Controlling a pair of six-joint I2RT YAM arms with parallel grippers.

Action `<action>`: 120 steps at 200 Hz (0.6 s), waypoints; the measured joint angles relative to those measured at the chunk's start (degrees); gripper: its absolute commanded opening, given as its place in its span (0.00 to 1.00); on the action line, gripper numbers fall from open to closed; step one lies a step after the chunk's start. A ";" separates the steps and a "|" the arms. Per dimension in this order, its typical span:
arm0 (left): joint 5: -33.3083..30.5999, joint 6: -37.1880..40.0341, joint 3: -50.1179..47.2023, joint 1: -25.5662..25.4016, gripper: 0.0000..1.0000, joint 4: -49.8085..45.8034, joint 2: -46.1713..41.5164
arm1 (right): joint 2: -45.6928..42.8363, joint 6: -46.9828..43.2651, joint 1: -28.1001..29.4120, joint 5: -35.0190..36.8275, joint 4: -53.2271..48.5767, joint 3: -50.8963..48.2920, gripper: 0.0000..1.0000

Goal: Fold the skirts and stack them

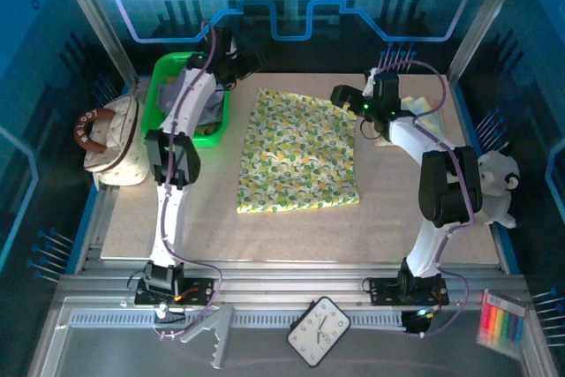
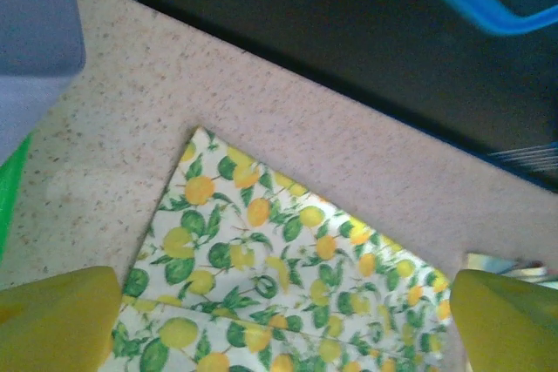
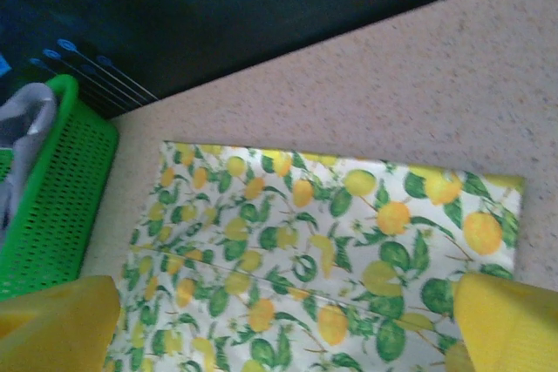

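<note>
While the cream handbag (image 1: 115, 140) sits at the far left, just beside the table (image 1: 291, 236), a green basket (image 1: 210, 134) stands on the table's far left corner with the lavender-grey skirt (image 1: 188, 87) heaped inside it. The left arm reaches up over that basket. In the left wrist view the left gripper (image 2: 283, 324) hangs above the table with its jaws spread wide; its yellow fingers (image 2: 57, 320) sit at opposite bottom corners of the view with nothing between them. Below them lies a far corner of the printed skirt (image 1: 298, 152). That skirt, yellow-green with lemons and leaves, is spread flat in the middle of the table and touches neither the basket nor anything else. Over its far right corner hovers the right gripper (image 3: 283, 324), its jaws equally wide apart and holding nothing, with the cloth flat beneath them. Just beyond the right arm's wrist lies a folded pale yellow and light blue cloth (image 1: 425, 109), partly hidden by the arm. Off the table's right edge stands a white plush toy (image 1: 499, 184).
</note>
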 measured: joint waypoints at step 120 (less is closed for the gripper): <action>12.85 -18.05 -61.40 -14.01 0.99 19.32 -30.77 | 15.28 6.16 1.99 -12.13 -27.85 17.22 1.00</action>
